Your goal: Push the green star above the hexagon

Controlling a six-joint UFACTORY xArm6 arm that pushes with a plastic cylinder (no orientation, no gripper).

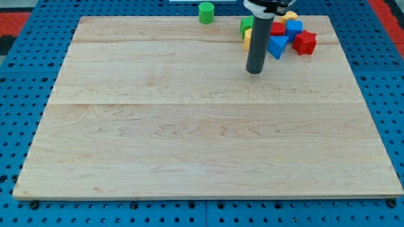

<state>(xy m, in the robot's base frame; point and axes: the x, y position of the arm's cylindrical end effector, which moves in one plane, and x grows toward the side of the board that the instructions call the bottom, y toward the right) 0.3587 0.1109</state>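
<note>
My tip (254, 71) rests on the board near the view's top, just below a cluster of blocks. A green block (245, 25), probably the star, sits up and to the left of the tip, partly hidden by the rod. A yellow block (247, 40) lies right below it against the rod; its shape is unclear. To the right of the rod are a blue triangular block (278, 46), a red star-like block (305, 41), a blue block (295, 28), a red block (278, 29) and a yellow block (290, 15).
A green round block (206, 12) stands apart at the board's top edge, left of the cluster. The wooden board (189, 139) lies on a blue perforated table (19, 75). The arm's body enters from the view's top.
</note>
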